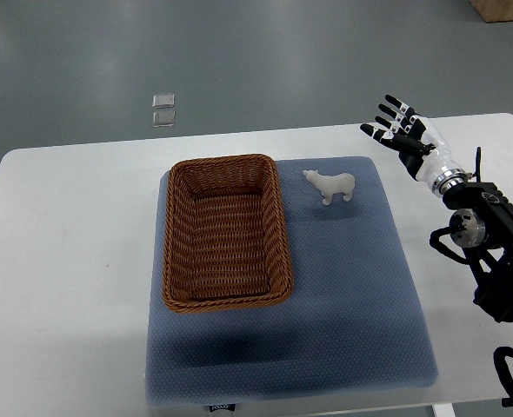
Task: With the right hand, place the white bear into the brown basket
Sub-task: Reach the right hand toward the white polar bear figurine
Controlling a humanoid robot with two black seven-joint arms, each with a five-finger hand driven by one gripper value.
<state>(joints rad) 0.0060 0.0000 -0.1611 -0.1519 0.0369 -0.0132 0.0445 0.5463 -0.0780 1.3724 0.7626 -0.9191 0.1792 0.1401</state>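
Bear [331,185] untouched; right hand [403,132] spread, empty.

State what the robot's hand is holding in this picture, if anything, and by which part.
Nothing. The right hand is open, apart from the bear, which stands on the mat beside the basket.

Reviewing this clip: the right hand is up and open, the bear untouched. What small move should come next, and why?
Probably a short reach toward the picture's left and slightly nearer the camera, bringing the right hand over the white bear. The hand is open and holds nothing, clearly apart from the bear, which stands on the blue mat just right of the empty brown basket.
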